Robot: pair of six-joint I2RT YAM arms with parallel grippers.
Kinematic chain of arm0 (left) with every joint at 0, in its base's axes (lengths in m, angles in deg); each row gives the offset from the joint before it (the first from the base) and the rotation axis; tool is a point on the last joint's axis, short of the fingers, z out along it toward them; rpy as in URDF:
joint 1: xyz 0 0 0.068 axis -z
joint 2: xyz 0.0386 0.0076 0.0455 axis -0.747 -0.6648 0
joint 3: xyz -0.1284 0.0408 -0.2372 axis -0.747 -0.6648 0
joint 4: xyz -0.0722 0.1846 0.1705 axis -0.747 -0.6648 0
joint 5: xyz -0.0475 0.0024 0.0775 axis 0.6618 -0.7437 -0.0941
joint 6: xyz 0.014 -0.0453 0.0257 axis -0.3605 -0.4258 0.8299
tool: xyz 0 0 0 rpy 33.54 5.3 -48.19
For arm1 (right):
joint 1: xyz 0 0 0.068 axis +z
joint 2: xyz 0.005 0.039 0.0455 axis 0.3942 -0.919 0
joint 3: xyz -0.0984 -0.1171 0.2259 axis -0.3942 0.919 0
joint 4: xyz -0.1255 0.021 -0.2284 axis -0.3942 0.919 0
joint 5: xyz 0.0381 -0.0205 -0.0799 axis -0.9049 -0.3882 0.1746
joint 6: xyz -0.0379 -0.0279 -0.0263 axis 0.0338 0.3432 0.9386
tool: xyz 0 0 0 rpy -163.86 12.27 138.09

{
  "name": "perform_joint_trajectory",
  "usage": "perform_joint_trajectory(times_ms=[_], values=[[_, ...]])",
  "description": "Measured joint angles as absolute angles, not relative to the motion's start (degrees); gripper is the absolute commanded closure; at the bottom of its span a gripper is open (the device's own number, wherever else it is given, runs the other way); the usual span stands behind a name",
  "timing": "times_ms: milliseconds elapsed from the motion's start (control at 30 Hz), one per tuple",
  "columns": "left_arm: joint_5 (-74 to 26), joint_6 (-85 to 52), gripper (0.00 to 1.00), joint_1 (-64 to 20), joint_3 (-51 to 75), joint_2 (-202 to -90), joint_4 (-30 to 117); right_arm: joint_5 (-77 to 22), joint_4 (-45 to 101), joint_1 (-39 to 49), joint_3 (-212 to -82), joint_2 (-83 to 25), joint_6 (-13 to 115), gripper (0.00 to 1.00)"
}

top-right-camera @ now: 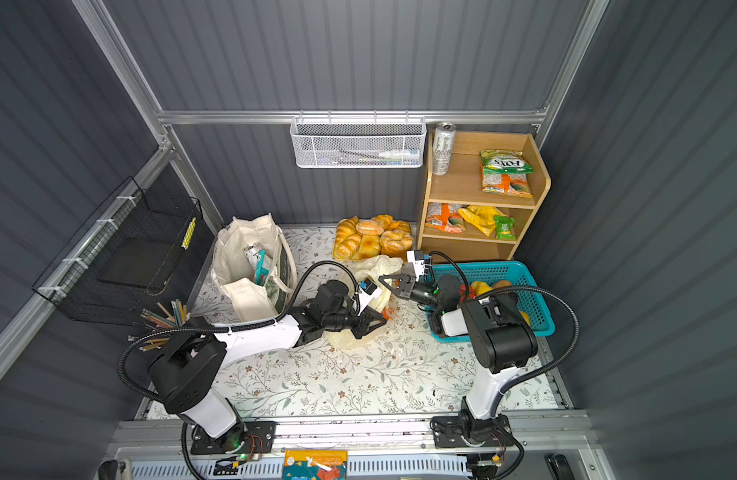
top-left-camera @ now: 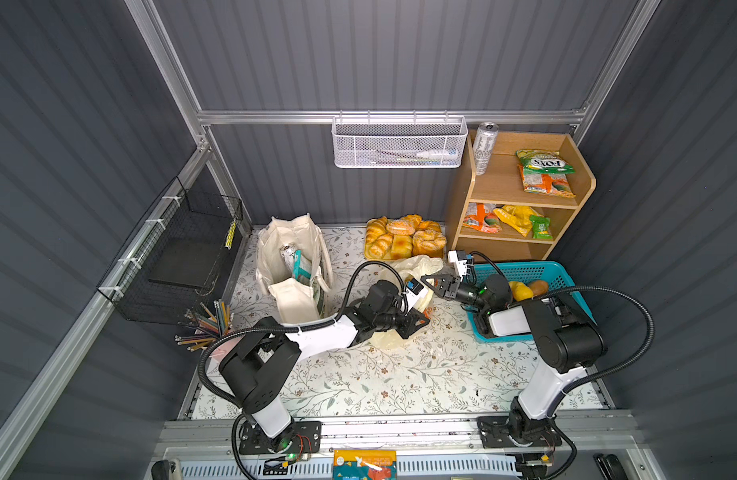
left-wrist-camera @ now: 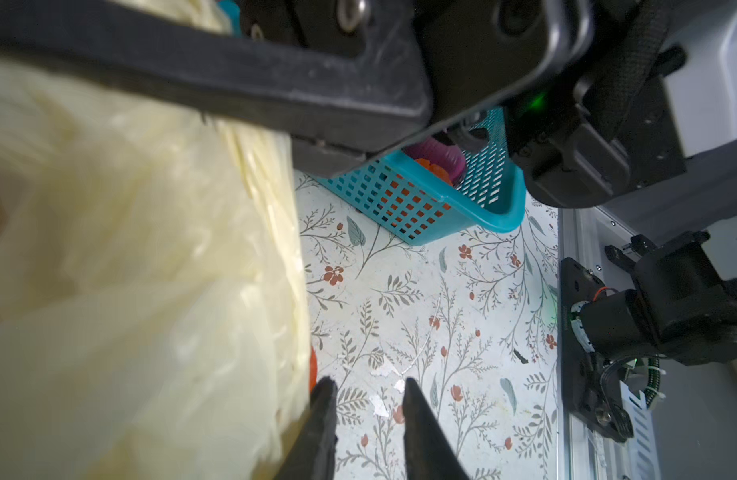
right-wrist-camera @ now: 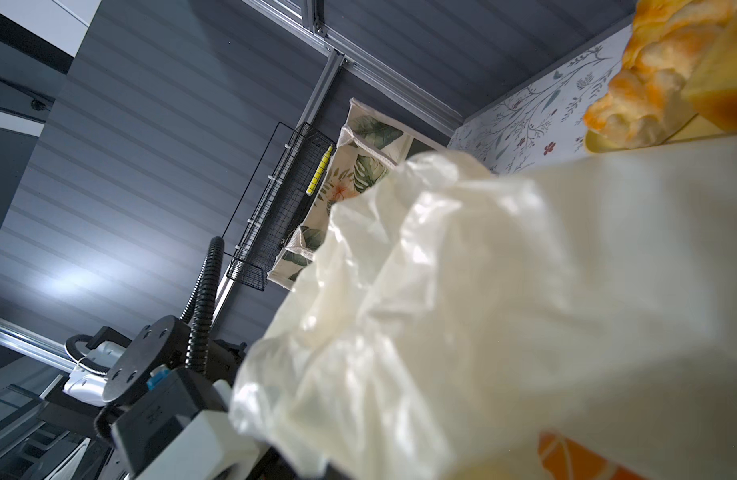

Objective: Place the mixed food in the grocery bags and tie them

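Pale-yellow plastic bag (top-left-camera: 416, 266) at centre of tabletop (top-left-camera: 400, 374); right claw (top-left-camera: 427, 280) clenched on its far rim, left claw (left-wrist-camera: 367, 386) slightly parted at its near side, gripping nothing.

Looking down into a booth of grey ribbed walls (top-left-camera: 379, 54).
Showing a wooden shelf (top-left-camera: 500, 183) at two o'clock, white mesh basket (top-left-camera: 400, 145) at twelve, black wire rack (top-left-camera: 150, 291) at nine, floral tabletop (top-left-camera: 400, 374) below.

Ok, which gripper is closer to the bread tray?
Right. The right gripper is just in front of the bread tray; the left gripper is farther, over the near side of the plastic bag.
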State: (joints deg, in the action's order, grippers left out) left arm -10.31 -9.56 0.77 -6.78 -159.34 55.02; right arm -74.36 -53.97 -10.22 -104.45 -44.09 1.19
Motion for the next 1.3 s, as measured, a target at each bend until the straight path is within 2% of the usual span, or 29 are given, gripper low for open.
perform_joint_trajectory(times_ms=[133, 500, 733, 900, 1300], values=[[-10.6, -9.9, 0.70, 0.8, -7.0, -157.6, 56.3, -74.4, -54.0, -10.2, -104.1, -44.1, 1.2, 1.00], [-14.4, -11.9, 0.67, -3.2, -5.8, -142.8, 62.9, -74.7, -54.1, -10.2, -104.0, -44.1, 1.2, 1.00], [-15.4, -11.8, 0.70, -7.7, -0.9, -149.2, 61.2, -76.0, -54.1, -10.2, -104.0, -44.1, 1.2, 1.00], [-10.0, -11.9, 0.69, -7.8, -1.4, -156.8, 61.0, -75.9, -54.1, -10.2, -104.1, -44.1, 1.2, 1.00], [2.4, -15.0, 0.62, -7.8, -4.4, -160.3, 65.6, -75.9, -53.9, -10.2, -104.2, -44.1, 1.2, 1.00]])
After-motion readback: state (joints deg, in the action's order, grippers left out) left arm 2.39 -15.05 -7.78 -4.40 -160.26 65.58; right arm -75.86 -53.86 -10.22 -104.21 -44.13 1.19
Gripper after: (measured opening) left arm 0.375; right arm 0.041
